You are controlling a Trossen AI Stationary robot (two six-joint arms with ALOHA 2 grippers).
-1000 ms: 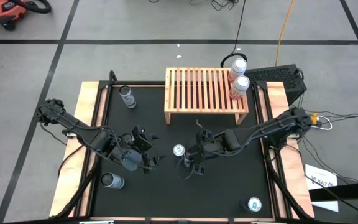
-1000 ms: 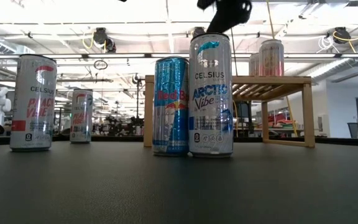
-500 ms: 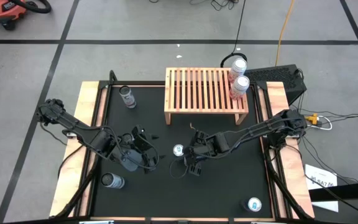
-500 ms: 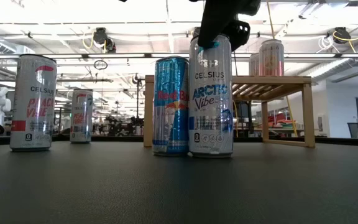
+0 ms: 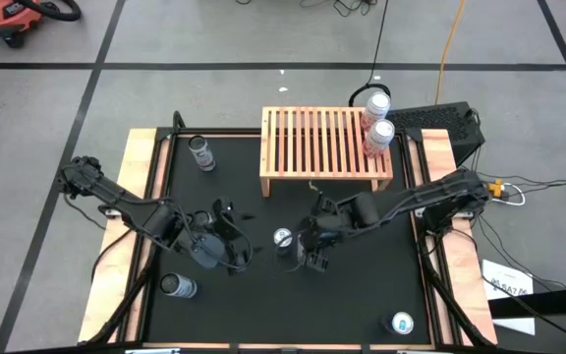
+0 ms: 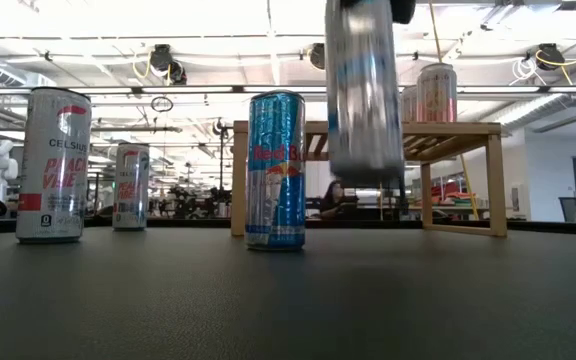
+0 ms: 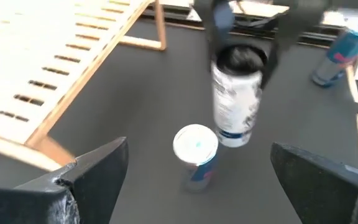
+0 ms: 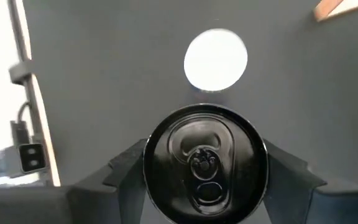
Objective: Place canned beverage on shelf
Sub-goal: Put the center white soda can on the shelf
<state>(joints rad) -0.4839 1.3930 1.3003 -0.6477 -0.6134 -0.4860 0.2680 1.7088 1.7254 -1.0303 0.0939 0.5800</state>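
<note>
A: Entry, high view, left to right. Left gripper (image 5: pixel 226 241) sits left of centre over the black table (image 5: pixel 362 305), jaws wide apart, nothing between them. One can stands at the lower left (image 5: pixel 176 286), another at the upper left of the mat (image 5: pixel 201 152).

B: And at centre?

A: Blue Red Bull can (image 6: pixel 274 170) stands upright on the mat, just left of the held can in the low view. In the high view its silver top (image 5: pixel 282 237) shows at centre frame.

B: Right gripper?

A: Right gripper (image 5: pixel 311 246) is just right of centre, clamped on the white canned beverage (image 6: pixel 364 95). Right wrist view: the dark fingers (image 8: pixel 129 171) press both sides of its black top (image 8: pixel 205 162).

B: Is the beverage on the table?

A: No. In the low view its base hangs clear above the mat, upper centre of frame, blurred. Left wrist view shows it (image 7: pixel 236 102) lifted beside the blue can.

B: Shelf?

A: The shelf (image 5: pixel 324 147) is at upper centre of the high view, with two pink cans at its right end (image 5: pixel 378 138). The held beverage is in front of it, apart from it.

B: Anything further right?

A: One more can at the lower right of the mat (image 5: pixel 402 323).
</note>
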